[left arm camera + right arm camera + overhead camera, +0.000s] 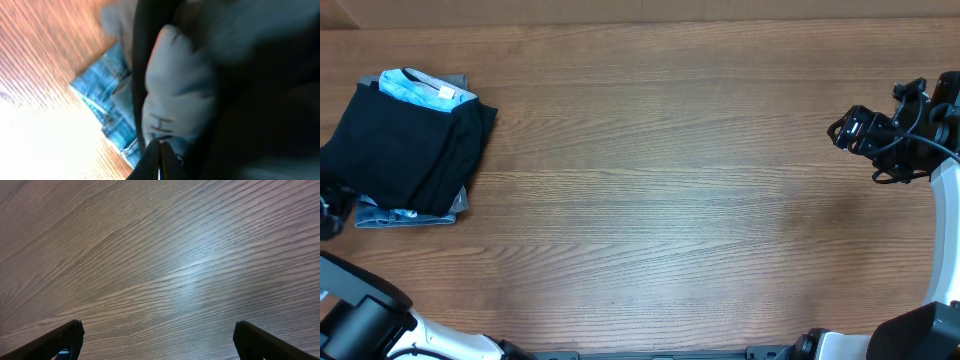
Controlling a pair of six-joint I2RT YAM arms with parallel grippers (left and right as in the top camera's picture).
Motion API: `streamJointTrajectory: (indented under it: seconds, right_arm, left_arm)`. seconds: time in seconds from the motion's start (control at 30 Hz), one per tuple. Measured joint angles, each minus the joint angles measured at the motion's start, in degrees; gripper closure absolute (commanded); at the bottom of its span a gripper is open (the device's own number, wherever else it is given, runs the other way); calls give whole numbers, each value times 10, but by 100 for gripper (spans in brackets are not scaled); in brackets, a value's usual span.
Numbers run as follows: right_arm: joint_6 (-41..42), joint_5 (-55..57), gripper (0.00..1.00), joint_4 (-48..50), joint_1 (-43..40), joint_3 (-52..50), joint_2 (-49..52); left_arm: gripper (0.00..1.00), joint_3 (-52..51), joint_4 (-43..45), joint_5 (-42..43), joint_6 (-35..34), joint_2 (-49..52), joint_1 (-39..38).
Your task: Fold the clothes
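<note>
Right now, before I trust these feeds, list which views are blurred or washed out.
Overhead: sharp and evenly lit, the black T-shirt a flat dark patch. Left wrist: too close and blurred, the table blown out white beside the denim piece. Right wrist: in focus, soft sheen on the table, jaws silhouetted.

Wood-grain table [660,180]. At nine o'clock a folded denim piece [390,214] lay directly on it, overlapped by the black T-shirt [400,150].
</note>
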Motion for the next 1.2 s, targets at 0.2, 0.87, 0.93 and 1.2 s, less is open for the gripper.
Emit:
streamJointTrajectory:
  seconds: [0.2, 0.87, 0.93, 1.2]
  right_arm:
    - [0, 0, 0, 0, 0, 0, 0]
    - [0, 0, 0, 0, 0, 0, 0]
    - [0, 0, 0, 0, 0, 0, 0]
    - [0, 0, 0, 0, 0, 0, 0]
  left_arm:
    - [96, -12, -5, -32, -2, 0, 0]
    - [96, 121, -65, -3, -58, -152, -5]
    - [96, 123, -67, -3, -60, -156, -23]
    - [96, 122, -84, -63, -48, -99, -58]
